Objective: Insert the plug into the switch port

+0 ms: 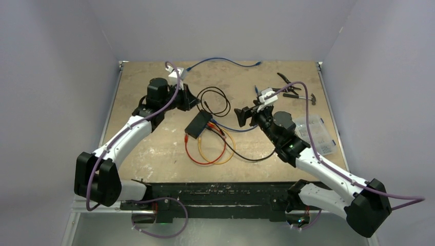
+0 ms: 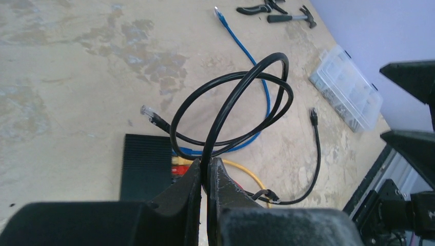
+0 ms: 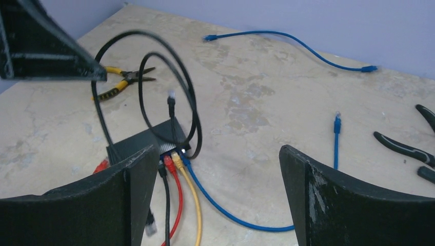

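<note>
The switch is a flat black box lying mid-table, with black, red, yellow and blue cables plugged into its near edge. It also shows in the left wrist view and the right wrist view. My left gripper is shut on a looped black cable and holds it above the switch. The cable's free end with its clear plug hangs just over the switch. My right gripper is open and empty, to the right of the switch and facing it.
Yellow-handled pliers lie beyond the switch. A loose blue cable runs along the far edge. Black pliers and a hammer lie at the far right. A clear plastic box sits at the right. Red and yellow cable loops lie near the front.
</note>
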Tool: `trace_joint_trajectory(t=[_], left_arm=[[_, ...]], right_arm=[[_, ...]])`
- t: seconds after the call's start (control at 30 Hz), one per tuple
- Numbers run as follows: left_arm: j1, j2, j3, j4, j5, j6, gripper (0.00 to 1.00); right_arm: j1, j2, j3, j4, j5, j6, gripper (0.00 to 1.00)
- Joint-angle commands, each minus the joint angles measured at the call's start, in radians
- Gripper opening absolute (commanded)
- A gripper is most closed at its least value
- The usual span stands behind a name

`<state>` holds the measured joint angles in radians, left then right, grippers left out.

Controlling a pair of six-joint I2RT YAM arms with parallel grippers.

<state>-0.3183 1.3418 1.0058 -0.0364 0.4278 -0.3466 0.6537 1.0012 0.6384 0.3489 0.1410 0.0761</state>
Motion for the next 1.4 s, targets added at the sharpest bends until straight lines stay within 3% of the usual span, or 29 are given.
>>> trace_joint_trajectory(t=[0.0,0.17,0.5,0.9,1.37], left_arm=[[-0.049,-0.036,-0.05,0.096,0.048,0.023,0.0],[-0.112,-0.038,-0.118,0.164,0.053,0.018,0.0],[-0.227,-0.015,-0.264,0.326,0.022,-0.055,0.0],[-0.265,0.001,-0.382,0.379,-0.003,-0.047,0.0],[-0.266,0.024,-0.432,0.441,0.0,-0.069,0.0]], right_arm=[[-0.003,-0.013,0.061,0.006,0.129,0.034,0.88],[-0.007,0.05,0.111,-0.033,0.17,0.031,0.85],[-0.065,0.203,0.165,-0.105,0.033,0.118,0.79],[-0.076,0.384,0.157,-0.11,-0.213,0.113,0.53],[-0.075,0.545,0.187,-0.129,-0.414,0.108,0.36]])
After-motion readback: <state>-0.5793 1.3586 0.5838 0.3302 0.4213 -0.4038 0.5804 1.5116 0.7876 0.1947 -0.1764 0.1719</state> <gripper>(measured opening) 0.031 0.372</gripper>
